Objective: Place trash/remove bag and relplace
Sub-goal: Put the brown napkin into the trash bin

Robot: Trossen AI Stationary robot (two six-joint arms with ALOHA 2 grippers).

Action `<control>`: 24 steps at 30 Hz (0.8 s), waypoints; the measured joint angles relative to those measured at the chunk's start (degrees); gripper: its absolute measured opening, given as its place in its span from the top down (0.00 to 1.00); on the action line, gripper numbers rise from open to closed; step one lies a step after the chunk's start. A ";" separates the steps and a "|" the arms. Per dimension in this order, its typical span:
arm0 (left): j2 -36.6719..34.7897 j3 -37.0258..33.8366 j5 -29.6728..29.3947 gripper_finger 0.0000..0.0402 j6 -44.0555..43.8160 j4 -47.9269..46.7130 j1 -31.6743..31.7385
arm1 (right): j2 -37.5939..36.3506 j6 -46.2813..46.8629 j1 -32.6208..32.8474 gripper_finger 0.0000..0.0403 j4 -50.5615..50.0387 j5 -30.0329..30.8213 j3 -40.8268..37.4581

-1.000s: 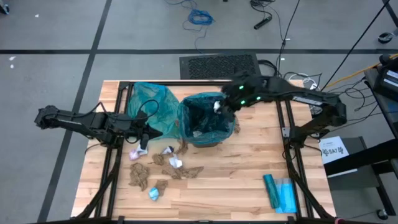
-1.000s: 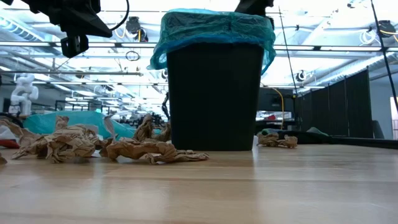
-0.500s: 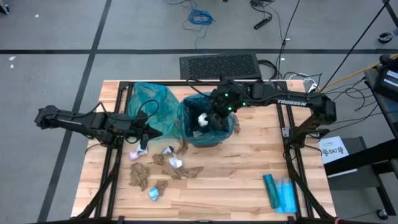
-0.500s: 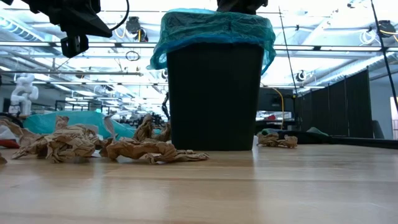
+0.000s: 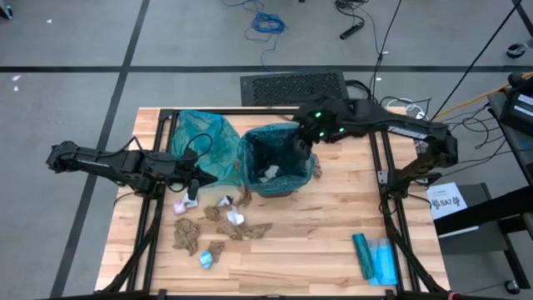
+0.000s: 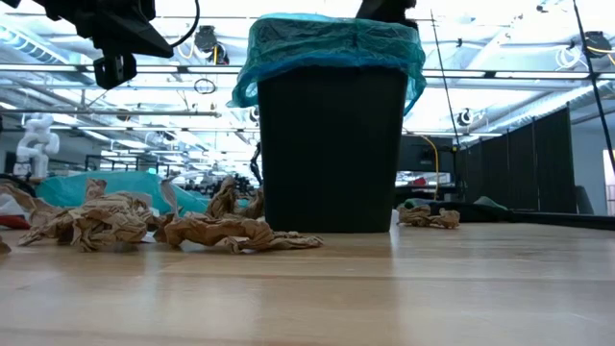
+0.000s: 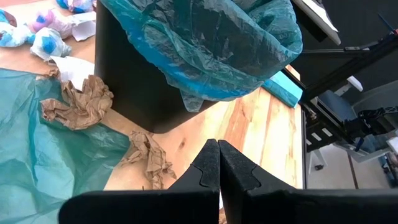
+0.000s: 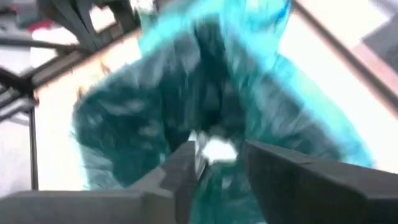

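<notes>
Right claw (image 8: 214,165) hangs spread and empty over the bin (image 5: 277,162), white wad (image 5: 270,173) below; left claw (image 7: 218,163) pressed together; most trash (image 5: 218,227) undone.

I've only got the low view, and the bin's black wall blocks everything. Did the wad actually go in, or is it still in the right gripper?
Observer: The right gripper has its fingers apart with nothing between them; a white wad lies inside the bin, on the teal bag.
Operator: Where is that gripper now?
Observer: Over the bin's right-hand rim in the high view.
Operator: How much trash is left on the table?
Observer: A cluster of brown, white and pale-blue wads lies in front of the bin, toward the left arm's side.
Operator: And the left gripper?
Observer: The left gripper is shut and empty, left of the bin.
</notes>
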 joint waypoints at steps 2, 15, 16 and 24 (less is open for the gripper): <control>0.00 0.01 0.00 1.00 0.00 -0.01 0.00 | -2.25 -0.97 -0.68 0.80 0.07 -0.08 1.31; -0.02 0.02 -0.02 1.00 0.02 0.01 -0.01 | -16.20 1.79 -5.18 0.98 -19.66 7.40 -2.77; -0.01 0.02 -0.02 1.00 0.02 0.01 0.00 | -17.32 2.81 -5.17 0.99 -19.74 7.36 -4.56; -0.02 0.01 -0.29 1.00 0.04 0.01 0.00 | -28.13 13.74 -3.98 0.99 -14.57 5.09 -25.75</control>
